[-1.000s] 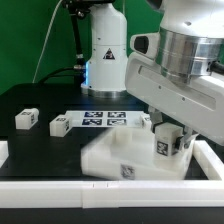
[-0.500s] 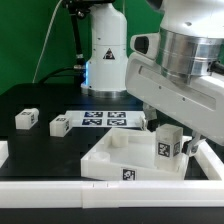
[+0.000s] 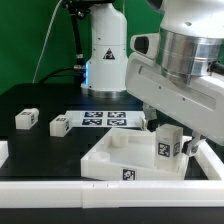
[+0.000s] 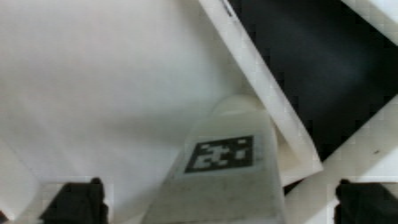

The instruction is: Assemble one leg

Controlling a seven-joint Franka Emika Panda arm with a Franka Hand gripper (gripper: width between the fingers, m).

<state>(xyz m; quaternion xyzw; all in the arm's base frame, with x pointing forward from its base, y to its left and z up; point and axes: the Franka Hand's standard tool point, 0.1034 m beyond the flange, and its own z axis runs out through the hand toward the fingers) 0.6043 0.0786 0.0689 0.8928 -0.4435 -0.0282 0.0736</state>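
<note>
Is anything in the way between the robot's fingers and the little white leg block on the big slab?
Nothing visible. The leg stands on the slab directly under the gripper, its tag between the dark fingers. Whether they are touching it is unclear.

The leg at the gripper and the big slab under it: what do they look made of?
The leg: apparently matte white plastic, chunky, with a printed black-and-white tag. The slab: the same dull white look, probably plastic, without gloss. The gripper doesn't hide the leg.

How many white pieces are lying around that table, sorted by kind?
Small tagged blocks: 4, three loose, one standing on the slab under the gripper
Large flat slab: 1
Marker board: 1
Total: 6
</note>
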